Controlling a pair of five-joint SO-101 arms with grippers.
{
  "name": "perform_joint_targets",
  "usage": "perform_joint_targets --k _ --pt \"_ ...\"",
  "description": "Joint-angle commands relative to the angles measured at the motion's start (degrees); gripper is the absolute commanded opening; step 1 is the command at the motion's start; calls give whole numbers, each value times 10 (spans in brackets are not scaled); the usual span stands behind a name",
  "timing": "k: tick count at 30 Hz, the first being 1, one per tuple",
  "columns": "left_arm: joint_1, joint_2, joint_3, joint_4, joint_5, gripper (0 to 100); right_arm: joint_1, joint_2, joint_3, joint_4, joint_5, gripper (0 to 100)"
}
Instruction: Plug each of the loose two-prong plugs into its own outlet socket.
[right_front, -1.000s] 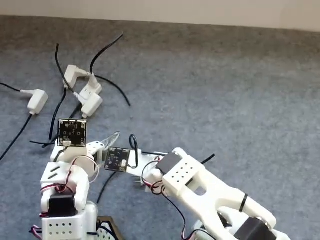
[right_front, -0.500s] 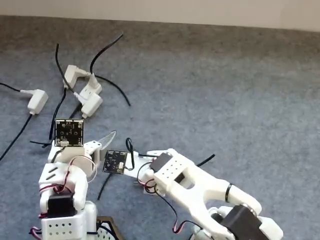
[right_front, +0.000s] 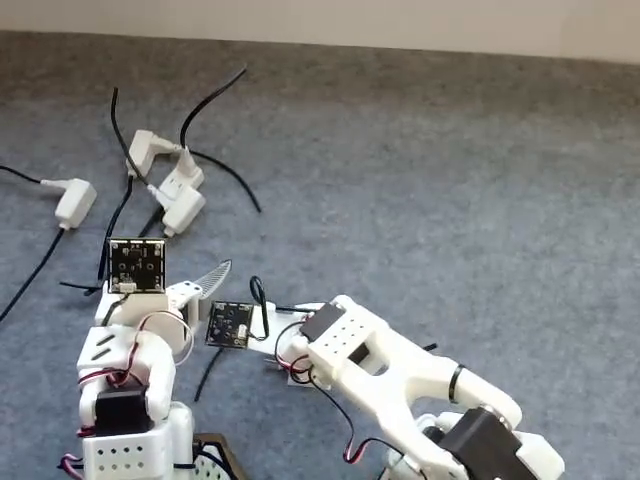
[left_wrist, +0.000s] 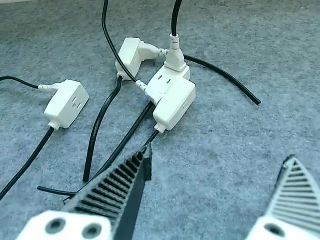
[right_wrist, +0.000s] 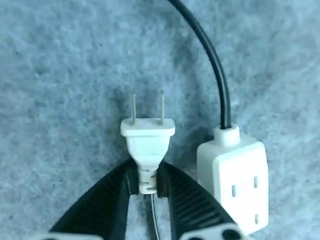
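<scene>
Looking down over the bench (right_front: 450, 180), we find a broad sheet of grey, felt-like fabric with a fine nap. Two white arms of blocky printed shells dotted with small holes sit along its near edge. The left arm (right_front: 130, 380) stands at 7 o'clock, and the right arm (right_front: 400, 375) lies low from 5 o'clock toward the middle.

At 10 o'clock on the bench lies a cluster of outlet blocks (right_front: 172, 185): smooth white boxes with rounded corners, bunched and touching. At the cluster's 9 o'clock, well apart, rests a lone outlet block (right_front: 72, 200) with its two slots facing up (left_wrist: 66, 102). Thin, glossy black cords (right_front: 215, 95) curl away from these pieces. Several cross the felt between the cluster (left_wrist: 170, 90) and the left pincer (left_wrist: 217, 155).

The left pincer is released. Its ribbed, wedge-shaped fingers (left_wrist: 115, 190) are spread wide over bare felt with nothing between them, and one cord end lies by a fingertip.

The right pincer (right_wrist: 146, 180) is clenched on the narrow neck of the plug (right_wrist: 147, 140). The plug is a small flat white body with two thin parallel metal prongs (right_wrist: 161, 107), lying flat on the felt and pointing away from the pincer. Just beside it, across a narrow strip of felt, sits a boxy socket block (right_wrist: 232, 177) with its slots up. A black lead (right_wrist: 210, 55) rises from the block's collar.
</scene>
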Motion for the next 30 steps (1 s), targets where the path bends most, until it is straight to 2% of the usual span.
perform_joint_targets --k 1,6,11,14,19,22,25,30 --pt "5 -1 -12 -7 4 386 -12 -2 6 46 -45 8" --pt "4 0 -16 -7 4 386 19 -144 -34 126 -95 8" --pt "4 2 -28 -7 4 390 22 -335 -29 126 -186 8" --pt "3 2 -50 5 6 390 57 -387 1 115 -211 8" --pt "18 2 -92 26 33 391 72 -387 32 58 -262 8" --pt "80 2 -102 41 32 429 71 -354 33 32 -276 8" --pt "134 2 -100 47 29 442 37 -320 33 5 -294 8" --pt "134 2 -55 43 4 436 6 -320 -5 44 -294 8"
